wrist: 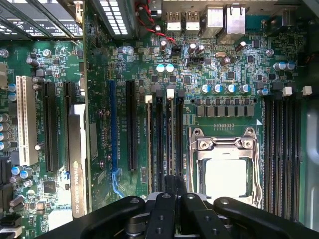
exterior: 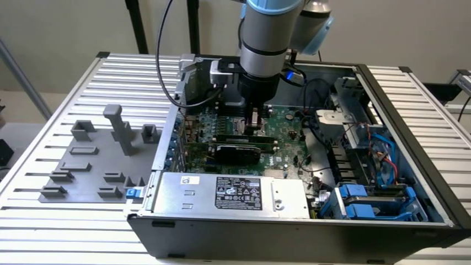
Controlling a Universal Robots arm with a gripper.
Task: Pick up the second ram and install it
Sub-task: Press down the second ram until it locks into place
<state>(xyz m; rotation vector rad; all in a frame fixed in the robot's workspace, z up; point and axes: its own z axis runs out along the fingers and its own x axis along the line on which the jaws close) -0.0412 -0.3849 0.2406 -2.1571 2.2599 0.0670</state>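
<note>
Reaching down from above, in the exterior view, into an open black metal computer case (exterior: pixel 294 237) lying on a slatted grey metal desk (exterior: pixel 66 221). Holding the black two-fingered pincer (exterior: pixel 254 128) low over the large green motherboard (exterior: pixel 283 118), just behind a black expansion card (exterior: pixel 235 150) and well behind a silver box-shaped power supply (exterior: pixel 220 193).

Looking straight down, in the wrist view, onto the motherboard (wrist: pixel 224 64) with the pincer (wrist: pixel 174 186) drawn together, seemingly clamping the second ram (wrist: pixel 171 139), a long thin green stick seen edge-on. Standing this stick upright along one of the long black memory slots, with a white latch at its far end. Lying near another thin stick (wrist: pixel 149 139), which is sitting two slots over in the same bank with its own white latch. Placing both between a black-and-blue pair of long card slots and the square silver processor socket (wrist: pixel 227 174).

Leaving a grey plastic holder tray (exterior: pixel 81 165), with upright posts and small pockets, on the desk at the exterior view's left, well apart from the pincer.
</note>
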